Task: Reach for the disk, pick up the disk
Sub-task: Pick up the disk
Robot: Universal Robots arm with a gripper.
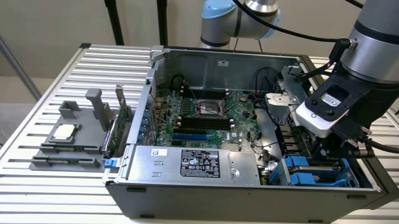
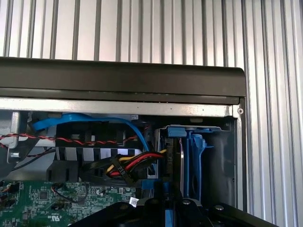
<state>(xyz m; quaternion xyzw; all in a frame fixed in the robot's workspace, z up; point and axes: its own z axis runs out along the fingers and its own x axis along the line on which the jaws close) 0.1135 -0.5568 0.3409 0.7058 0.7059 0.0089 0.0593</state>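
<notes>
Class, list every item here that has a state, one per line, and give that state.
computer case: side panel off, interior exposed.
CPU socket: empty.
disk: seated on edge in its bay.
power-supply box: mounted in the case.
chip: resting on the grey holder outside the case.

I see open PC case on slatted table; motherboard inside; power-supply box at case front wall; grey fixture beside case, chip on it.
</notes>
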